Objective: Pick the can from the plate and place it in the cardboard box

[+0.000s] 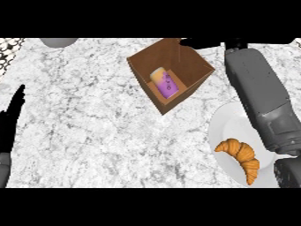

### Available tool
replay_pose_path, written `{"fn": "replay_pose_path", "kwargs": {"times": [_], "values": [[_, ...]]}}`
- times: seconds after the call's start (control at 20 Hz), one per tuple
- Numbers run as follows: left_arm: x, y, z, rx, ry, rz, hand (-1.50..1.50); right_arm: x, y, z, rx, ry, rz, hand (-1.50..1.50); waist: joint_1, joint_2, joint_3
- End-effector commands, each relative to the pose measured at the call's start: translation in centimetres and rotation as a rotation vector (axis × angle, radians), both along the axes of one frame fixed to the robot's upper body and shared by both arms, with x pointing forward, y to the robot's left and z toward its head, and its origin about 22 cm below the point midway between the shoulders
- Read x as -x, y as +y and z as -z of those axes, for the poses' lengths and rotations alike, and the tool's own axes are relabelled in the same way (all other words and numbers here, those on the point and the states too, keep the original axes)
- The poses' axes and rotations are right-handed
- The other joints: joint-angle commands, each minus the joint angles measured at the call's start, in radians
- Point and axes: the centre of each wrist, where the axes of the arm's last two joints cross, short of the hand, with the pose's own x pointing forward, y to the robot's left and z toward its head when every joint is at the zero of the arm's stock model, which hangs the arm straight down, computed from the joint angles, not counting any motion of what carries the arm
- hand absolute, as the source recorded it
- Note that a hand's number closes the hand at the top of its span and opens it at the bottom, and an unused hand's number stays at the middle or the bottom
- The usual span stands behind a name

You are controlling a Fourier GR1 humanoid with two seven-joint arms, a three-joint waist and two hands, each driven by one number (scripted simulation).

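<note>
The can (165, 82), purple with a yellow end, lies on its side inside the open cardboard box (190, 66) at the upper middle of the counter. My right forearm reaches up along the box's right side, and my right hand (201, 43) shows as a black shape just beyond the box's far corner, partly cut off by the view's top edge. It holds nothing that I can see. The white plate (227, 123) sits at the right, partly under my right forearm. My left hand (3, 128) rests open at the left edge, fingers up.
A croissant (242, 158) lies on the plate's near part. A grey rounded object (58, 42) sits at the top left edge. Patterned tiles show in both upper corners. The marble counter (94, 114) spreads between my left hand and the box.
</note>
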Motion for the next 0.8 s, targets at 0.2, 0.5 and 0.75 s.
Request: {"fn": "replay_pose_path", "kwargs": {"times": [0.2,0.5,0.75], "values": [[0.9,0.7,0.7,-0.002,0.021,-0.019,0.0,1.7,-12.1,0.4,-0.029,0.027,0.079,-1.5,-0.022,-0.008,0.0],[1.3,1.3,0.8,0.008,0.011,-0.026,0.0,4.6,-19.1,0.9,0.016,0.028,0.077,-1.5,-0.026,-0.01,-0.001],[1.0,3.0,-0.3,0.016,0.007,-0.027,0.0,6.9,-23.7,0.9,0.078,0.082,0.031,-1.5,-0.021,-0.007,-0.001]]}}
